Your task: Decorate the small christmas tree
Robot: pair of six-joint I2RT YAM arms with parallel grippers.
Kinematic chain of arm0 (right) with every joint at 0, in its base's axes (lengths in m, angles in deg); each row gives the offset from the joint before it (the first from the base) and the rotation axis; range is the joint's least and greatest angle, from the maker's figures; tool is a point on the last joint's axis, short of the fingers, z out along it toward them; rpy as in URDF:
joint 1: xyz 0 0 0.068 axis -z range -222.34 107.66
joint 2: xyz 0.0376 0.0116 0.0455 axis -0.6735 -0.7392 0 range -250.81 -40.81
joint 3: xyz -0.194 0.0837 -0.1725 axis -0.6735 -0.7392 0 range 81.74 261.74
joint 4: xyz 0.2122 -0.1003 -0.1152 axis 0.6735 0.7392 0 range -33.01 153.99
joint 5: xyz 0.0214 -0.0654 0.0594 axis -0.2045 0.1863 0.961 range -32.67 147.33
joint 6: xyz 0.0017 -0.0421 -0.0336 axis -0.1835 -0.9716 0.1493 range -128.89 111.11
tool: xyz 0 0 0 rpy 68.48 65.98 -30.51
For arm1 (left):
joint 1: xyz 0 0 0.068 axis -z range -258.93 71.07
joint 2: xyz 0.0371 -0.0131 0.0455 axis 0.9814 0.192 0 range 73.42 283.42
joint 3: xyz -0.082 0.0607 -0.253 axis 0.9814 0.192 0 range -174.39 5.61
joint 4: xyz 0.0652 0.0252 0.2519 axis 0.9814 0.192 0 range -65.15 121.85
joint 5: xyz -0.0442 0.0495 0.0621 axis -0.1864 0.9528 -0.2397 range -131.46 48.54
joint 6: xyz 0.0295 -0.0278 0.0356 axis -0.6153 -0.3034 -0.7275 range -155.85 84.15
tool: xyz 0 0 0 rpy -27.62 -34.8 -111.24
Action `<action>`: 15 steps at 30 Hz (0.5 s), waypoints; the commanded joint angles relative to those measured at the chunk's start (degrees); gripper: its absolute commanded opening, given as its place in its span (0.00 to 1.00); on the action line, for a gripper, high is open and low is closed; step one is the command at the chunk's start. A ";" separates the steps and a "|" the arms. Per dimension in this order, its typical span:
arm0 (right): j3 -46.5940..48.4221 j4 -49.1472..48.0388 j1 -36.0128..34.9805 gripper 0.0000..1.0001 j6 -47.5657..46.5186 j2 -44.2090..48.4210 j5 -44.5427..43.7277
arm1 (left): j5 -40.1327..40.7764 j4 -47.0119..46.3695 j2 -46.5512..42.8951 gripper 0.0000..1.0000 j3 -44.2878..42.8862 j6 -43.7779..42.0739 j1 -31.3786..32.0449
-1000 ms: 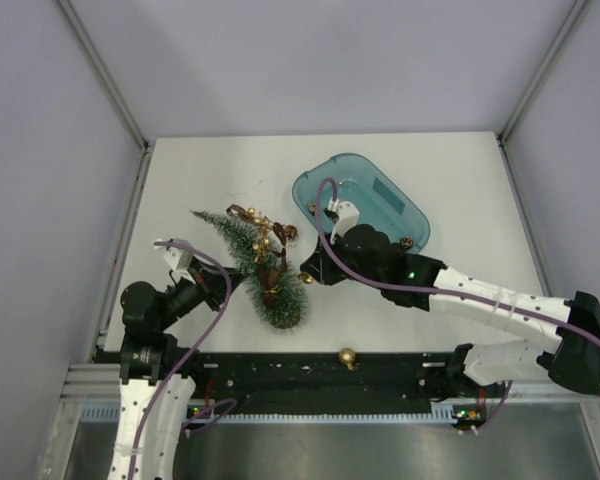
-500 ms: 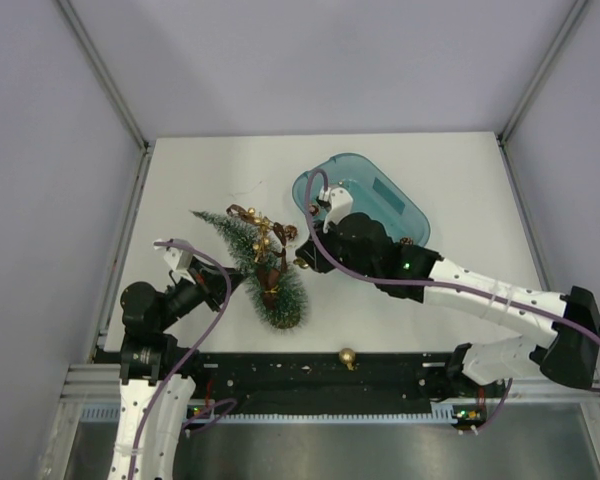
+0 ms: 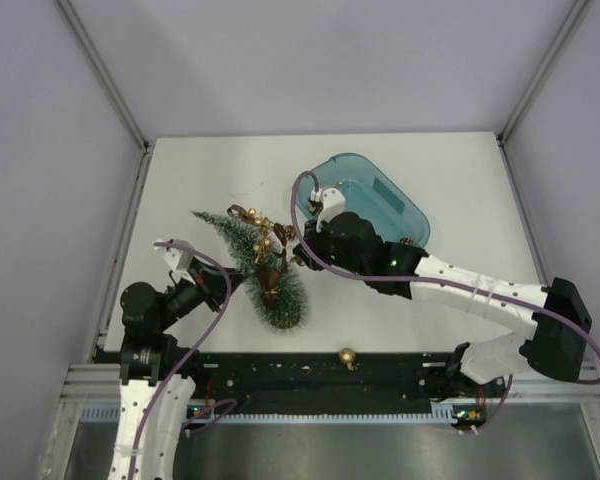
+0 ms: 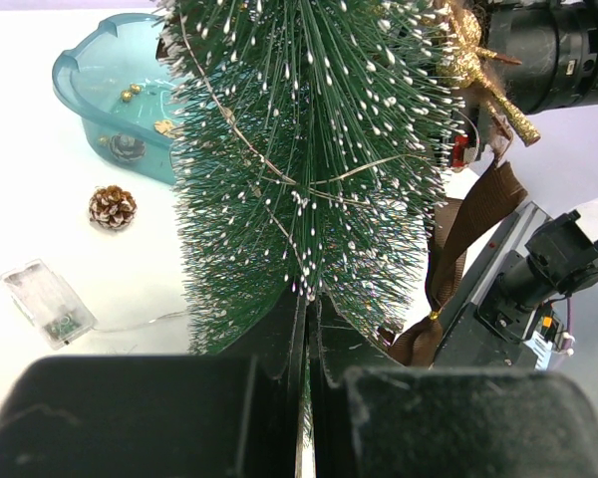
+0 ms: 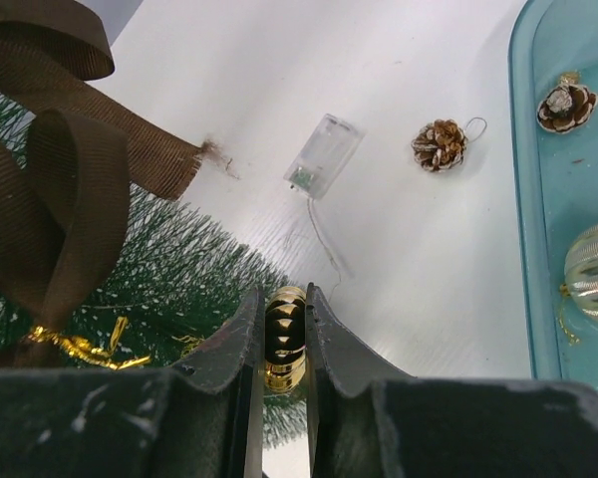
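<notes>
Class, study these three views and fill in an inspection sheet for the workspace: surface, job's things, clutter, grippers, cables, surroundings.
Surface: white table, with a teal tray right of the tree.
Job's things: small christmas tree held up by the left gripper, brown ribbon and gold trim on it.
Clutter: pine cone, clear battery box, gold ball on the near rail.
Grippers: left gripper jaws shut at the tree's bristles; right gripper shut on a gold bauble.
Cables: purple cables along both arms.
Surroundings: grey walls.
</notes>
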 commanded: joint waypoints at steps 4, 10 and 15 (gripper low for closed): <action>-1.44 -3.83 0.36 0.01 -2.60 -2.44 -1.39 | -0.64 -2.14 -2.29 0.00 -0.08 0.20 0.20; -4.25 -3.66 0.36 0.00 -2.60 -1.65 -2.44 | -0.37 -2.14 -2.12 0.00 -0.08 0.20 0.11; -5.92 -3.13 0.36 0.00 -2.17 -0.16 -1.74 | -0.20 -1.96 -2.21 0.00 0.01 0.20 0.11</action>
